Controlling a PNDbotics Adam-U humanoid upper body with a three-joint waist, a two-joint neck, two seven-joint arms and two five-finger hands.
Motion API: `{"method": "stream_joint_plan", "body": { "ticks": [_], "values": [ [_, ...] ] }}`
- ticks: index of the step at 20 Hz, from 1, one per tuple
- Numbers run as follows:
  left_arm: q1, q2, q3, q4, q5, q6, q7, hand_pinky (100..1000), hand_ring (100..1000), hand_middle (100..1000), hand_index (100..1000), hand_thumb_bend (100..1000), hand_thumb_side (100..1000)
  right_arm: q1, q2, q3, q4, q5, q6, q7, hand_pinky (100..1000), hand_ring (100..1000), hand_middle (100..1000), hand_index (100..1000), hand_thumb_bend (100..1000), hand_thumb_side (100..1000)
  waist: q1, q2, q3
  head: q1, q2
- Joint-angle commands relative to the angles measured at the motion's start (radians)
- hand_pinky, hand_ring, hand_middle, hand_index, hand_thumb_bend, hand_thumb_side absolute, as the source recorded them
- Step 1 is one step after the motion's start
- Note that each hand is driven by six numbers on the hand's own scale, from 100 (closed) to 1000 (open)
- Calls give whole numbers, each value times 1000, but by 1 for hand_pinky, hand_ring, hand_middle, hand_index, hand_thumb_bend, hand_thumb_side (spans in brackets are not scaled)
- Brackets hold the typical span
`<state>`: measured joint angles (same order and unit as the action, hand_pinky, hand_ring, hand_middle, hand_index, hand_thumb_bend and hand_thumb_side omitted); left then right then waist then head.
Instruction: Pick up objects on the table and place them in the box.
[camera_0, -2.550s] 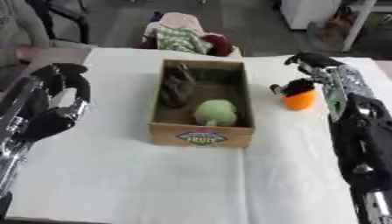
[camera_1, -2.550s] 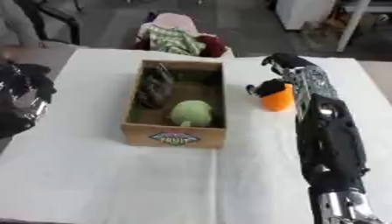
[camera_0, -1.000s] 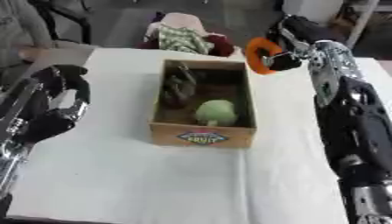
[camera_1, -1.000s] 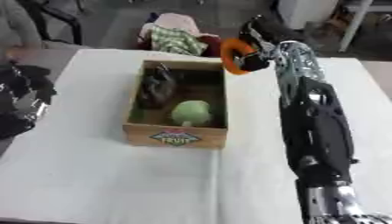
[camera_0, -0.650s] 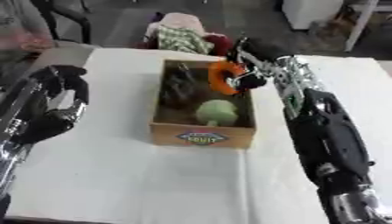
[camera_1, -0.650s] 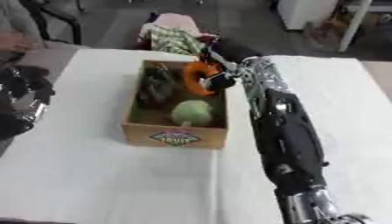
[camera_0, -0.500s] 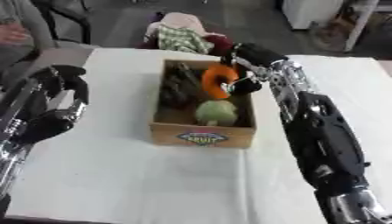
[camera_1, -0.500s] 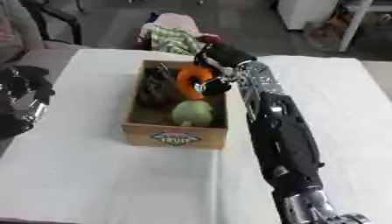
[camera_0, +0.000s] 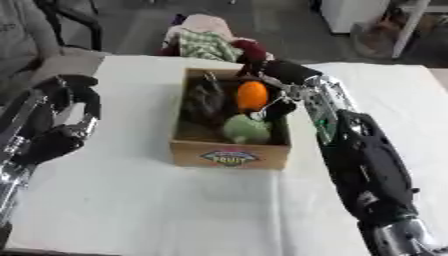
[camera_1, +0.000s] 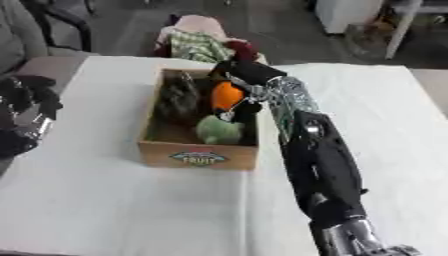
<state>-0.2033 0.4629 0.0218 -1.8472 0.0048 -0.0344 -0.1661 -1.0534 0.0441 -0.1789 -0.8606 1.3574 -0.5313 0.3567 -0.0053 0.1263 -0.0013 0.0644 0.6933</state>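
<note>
An orange round object (camera_0: 252, 95) lies in the cardboard box (camera_0: 229, 154), with my right hand (camera_0: 276, 75) open just to the right of it. Inside the box lie a dark brown object (camera_0: 205, 100) on the left and a pale green round one (camera_0: 246, 128) near the front. My right arm runs from the lower right up along the box's right wall. At the table's left edge my left hand (camera_0: 63, 122) hovers with its fingers curled, holding nothing.
A white cloth (camera_0: 140, 200) covers the table. A heap of clothes (camera_0: 213, 43) lies just behind the box at the far edge. A person's grey sleeve (camera_0: 22, 32) shows at the upper left, away from the box.
My right hand has carried the orange object from the table's right side, up and leftwards, into the box. The left hand has stayed put.
</note>
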Motion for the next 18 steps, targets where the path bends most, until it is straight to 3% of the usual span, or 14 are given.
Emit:
{"method": "stream_joint_plan", "body": {
  "ticks": [1,4,7,11,14,18],
  "values": [
    [-4,11,14,-14,-1,-1,8,799,604,556,756,130,194,-12,-48,-5,-61,-102,4,-21,750,835,849,911,180,227,4,-18,-2,5,-7],
    [6,10,23,-12,-1,-1,27,797,603,554,753,128,191,8,-93,0,-103,-226,11,-54,692,786,807,895,100,172,4,-18,-5,7,-6],
    [19,8,36,-11,0,0,51,793,599,550,750,124,190,37,-141,3,-132,-387,26,-67,631,718,750,869,100,100,3,-17,-10,14,-5],
    [40,5,53,-11,-1,2,83,791,599,551,749,123,186,89,-216,1,-186,-596,61,-52,591,676,723,860,100,100,2,-17,-18,18,-3],
    [47,2,58,-13,-5,2,93,791,599,551,749,123,186,108,-241,-2,-214,-666,84,-29,591,676,723,860,100,100,3,-16,-19,21,-3],
    [48,2,58,-14,-6,2,94,791,599,551,749,123,186,111,-245,-3,-226,-686,95,-13,591,676,723,860,100,100,3,-16,-19,21,-3]
  ]
}}
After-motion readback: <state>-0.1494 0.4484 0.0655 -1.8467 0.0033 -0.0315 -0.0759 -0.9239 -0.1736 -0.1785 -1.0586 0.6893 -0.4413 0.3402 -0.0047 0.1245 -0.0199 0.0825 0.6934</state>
